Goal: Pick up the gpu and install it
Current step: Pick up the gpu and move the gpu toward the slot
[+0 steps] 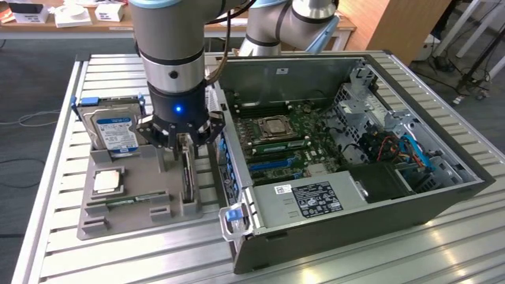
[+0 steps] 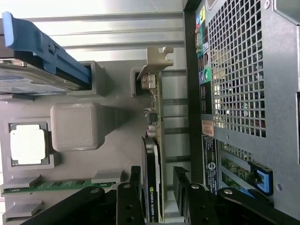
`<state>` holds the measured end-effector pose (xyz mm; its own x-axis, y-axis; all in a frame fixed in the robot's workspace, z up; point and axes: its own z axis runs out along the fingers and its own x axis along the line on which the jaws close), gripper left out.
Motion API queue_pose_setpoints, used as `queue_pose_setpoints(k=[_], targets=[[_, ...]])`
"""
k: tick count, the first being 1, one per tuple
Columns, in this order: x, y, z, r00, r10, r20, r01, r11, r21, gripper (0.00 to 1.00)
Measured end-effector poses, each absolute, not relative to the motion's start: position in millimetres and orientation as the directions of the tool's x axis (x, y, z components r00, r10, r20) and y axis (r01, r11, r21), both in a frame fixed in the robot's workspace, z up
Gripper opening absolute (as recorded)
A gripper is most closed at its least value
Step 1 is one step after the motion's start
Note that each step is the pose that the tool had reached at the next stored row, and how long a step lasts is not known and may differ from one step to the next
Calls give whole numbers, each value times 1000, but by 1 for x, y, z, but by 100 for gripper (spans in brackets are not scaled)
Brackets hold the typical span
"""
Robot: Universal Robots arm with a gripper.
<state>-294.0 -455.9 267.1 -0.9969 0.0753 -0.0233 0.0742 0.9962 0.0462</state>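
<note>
Wrist view, closest in: the claw [image 2: 157, 173] holds its two black fingers [image 2: 135, 187] apart, one on each side of the gpu [image 2: 154, 140]. It is not clamped on the card, and a gap shows between the card and one finger.

The gpu stands on its long edge in a slot along one side of the grey tray [image 2: 77, 126]. Its silver bracket [image 2: 158, 58] is at the end farther from the claw.

Deeper into the tray, a green memory stick [image 2: 51, 185] lies in a groove and a square processor [image 2: 28, 145] sits in a recess. A hard drive [image 2: 28, 79] with blue rails stands upright at the tray's bracket end, on the side opposite the gpu.

Just beside the tray, along the gpu's side, is the computer case [image 2: 243, 93]. The exterior view shows it open, with the motherboard [image 1: 284, 139] exposed.

A slatted metal bench [image 1: 94, 260] carries both tray and case.
</note>
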Motion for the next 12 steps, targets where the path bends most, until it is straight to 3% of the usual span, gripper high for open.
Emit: queue_pose_setpoints(k=[12], targets=[[-294,-456,249,-997,75,-23,74,996,46,42]])
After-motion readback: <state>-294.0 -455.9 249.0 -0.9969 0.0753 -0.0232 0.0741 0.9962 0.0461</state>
